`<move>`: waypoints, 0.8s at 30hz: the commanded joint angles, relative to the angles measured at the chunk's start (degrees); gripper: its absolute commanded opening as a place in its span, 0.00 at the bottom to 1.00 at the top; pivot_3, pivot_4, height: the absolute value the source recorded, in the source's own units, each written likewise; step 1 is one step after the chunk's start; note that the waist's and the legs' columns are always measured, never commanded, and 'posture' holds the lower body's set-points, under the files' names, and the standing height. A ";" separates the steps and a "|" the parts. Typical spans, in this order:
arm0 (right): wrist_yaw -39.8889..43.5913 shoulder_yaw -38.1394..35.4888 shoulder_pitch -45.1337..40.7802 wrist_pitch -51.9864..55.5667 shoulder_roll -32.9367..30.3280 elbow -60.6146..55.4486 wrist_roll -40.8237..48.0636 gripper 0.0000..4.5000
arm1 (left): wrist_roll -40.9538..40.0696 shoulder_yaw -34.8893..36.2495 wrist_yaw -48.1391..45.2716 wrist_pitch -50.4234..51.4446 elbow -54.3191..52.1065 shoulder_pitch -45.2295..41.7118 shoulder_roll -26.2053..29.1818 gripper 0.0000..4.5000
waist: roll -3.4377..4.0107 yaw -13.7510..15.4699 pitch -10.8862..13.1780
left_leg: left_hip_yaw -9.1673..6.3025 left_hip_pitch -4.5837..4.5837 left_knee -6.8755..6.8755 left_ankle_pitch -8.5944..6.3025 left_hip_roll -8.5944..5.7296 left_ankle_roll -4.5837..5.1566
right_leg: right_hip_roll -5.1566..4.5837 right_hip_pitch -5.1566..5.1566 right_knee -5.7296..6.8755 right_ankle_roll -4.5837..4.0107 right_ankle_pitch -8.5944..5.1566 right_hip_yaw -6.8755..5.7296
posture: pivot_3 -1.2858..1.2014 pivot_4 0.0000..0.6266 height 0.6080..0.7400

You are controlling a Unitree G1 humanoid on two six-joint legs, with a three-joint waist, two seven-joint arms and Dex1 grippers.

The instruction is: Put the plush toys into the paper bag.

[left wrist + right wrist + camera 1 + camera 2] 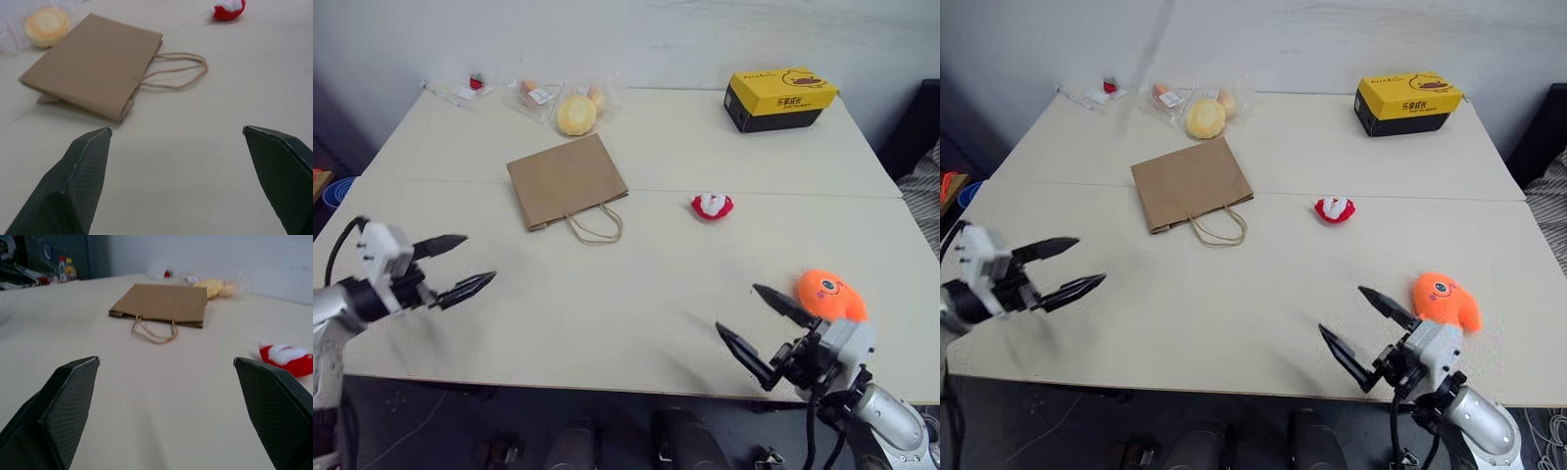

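Note:
The brown paper bag [566, 180] lies flat on the table, its cord handles [595, 225] toward me. A small red-and-white plush toy [712, 206] rests to the right of the bag. An orange plush toy [829, 295] with one eye sits near the front right edge. My right gripper [751, 320] hovers open just left of the orange toy, holding nothing. My left gripper [465, 262] hangs open over the front left of the table, well short of the bag. The left wrist view looks toward the bag [95, 71] and red toy [229, 8].
A yellow-and-black cardboard box [779, 98] stands at the back right. Round yellow buns in clear wrap [576, 114] and small packets [474, 86] lie along the back left. A seam [783, 193] runs across the table. Beyond the left edge sits a blue object [335, 189].

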 commanded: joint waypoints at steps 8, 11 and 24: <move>-6.69 1.20 -5.47 2.32 1.30 -5.39 0.17 1.00 | 17.73 -24.89 -1.67 -10.62 22.09 -32.47 -10.13 1.00 | -0.02 0.13 0.00 | 0.02 -0.28 0.52 0.19 -0.03 -0.31 | 0.21 -0.09 0.37 0.13 0.06 0.06 | 0.52 0.24 1.00; -7.06 1.42 -6.69 2.16 1.31 -4.53 -0.96 1.00 | 26.20 -31.23 -0.11 -20.11 34.23 -39.72 -13.59 1.00 | -0.04 0.07 0.01 | 0.09 -0.32 0.54 0.16 0.01 -0.31 | 0.38 -0.19 0.37 0.15 0.07 0.19 | 0.52 0.24 1.00; -11.24 4.50 -5.76 1.97 3.56 -6.83 -5.23 1.00 | 37.27 -34.43 6.81 -39.43 63.13 -53.61 -17.18 1.00 | -0.12 0.16 0.05 | 0.17 -0.52 0.68 0.15 0.07 -0.29 | 0.43 -0.47 0.57 0.17 0.08 0.28 | 0.52 0.24 1.00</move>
